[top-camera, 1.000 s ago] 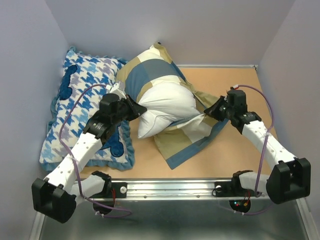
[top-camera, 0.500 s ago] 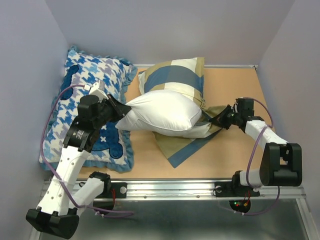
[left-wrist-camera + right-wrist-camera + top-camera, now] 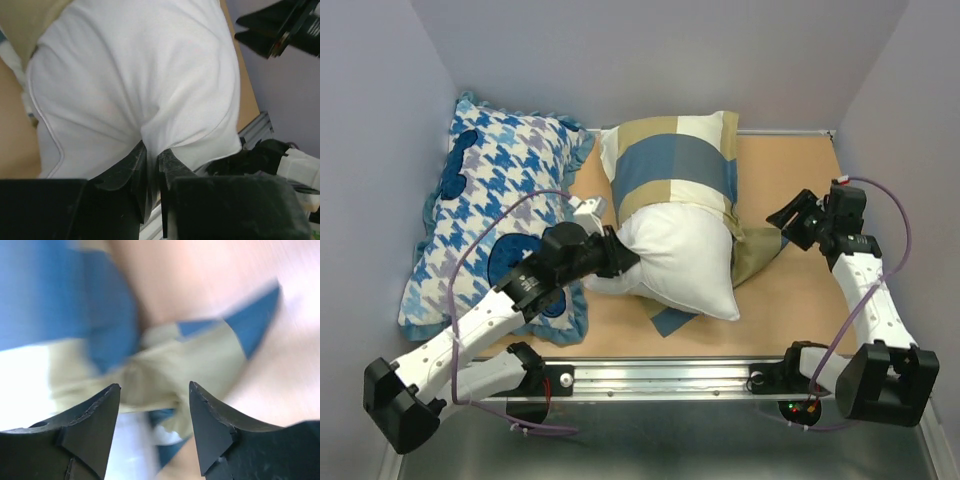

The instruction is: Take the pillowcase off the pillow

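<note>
Two things have changed in the last second. The right end effector (image 3: 788,213) has let go of the pillowcase (image 3: 670,165). Its jaws now stand apart with nothing between them, and it hangs well apart from the houndstooth cushion (image 3: 490,180), beyond the pillow (image 3: 680,255). The left end effector (image 3: 623,258) stays clenched on a corner of the pillow, just beside the cushion's right edge. The pillow itself has swung round. Its bare white half now lies near the cushion's near corner, and the other half is still inside the pillowcase, beside the cushion's far corner. I judge the cover is about half off. Nothing holds it now, so pulling the pillow alone may only drag the cover along the tabletop (image 3: 785,300).
</note>
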Controlling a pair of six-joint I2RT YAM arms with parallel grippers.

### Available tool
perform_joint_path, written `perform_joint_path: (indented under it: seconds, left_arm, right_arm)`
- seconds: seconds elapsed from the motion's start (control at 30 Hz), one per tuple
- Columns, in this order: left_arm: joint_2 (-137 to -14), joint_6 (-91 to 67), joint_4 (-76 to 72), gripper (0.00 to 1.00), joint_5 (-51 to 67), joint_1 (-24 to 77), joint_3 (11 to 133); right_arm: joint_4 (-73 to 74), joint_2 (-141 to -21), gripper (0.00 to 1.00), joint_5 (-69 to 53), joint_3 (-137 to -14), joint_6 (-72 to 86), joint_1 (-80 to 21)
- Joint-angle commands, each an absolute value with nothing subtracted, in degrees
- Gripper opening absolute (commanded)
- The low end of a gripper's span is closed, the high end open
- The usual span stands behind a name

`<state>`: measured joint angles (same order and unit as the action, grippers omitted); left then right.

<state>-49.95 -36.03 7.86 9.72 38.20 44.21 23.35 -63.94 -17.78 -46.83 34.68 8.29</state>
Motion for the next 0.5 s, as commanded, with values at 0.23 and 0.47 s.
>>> perform_joint_path:
  seconds: [0.23,0.47]
  left_arm:
    - [-53.70,-36.74,-4.49,0.68,-3.86,54.58,46.92]
    - [-56.16,-34.20,5.09,0.68,-17.92,54.58,58.09]
  right_arm:
    - [29.36,-60.20,0.70,-12.23,-58.97,31.90,0.19]
    - [29.18,-63.28,0.75,-3.25,-58.10,31.38,-15.45]
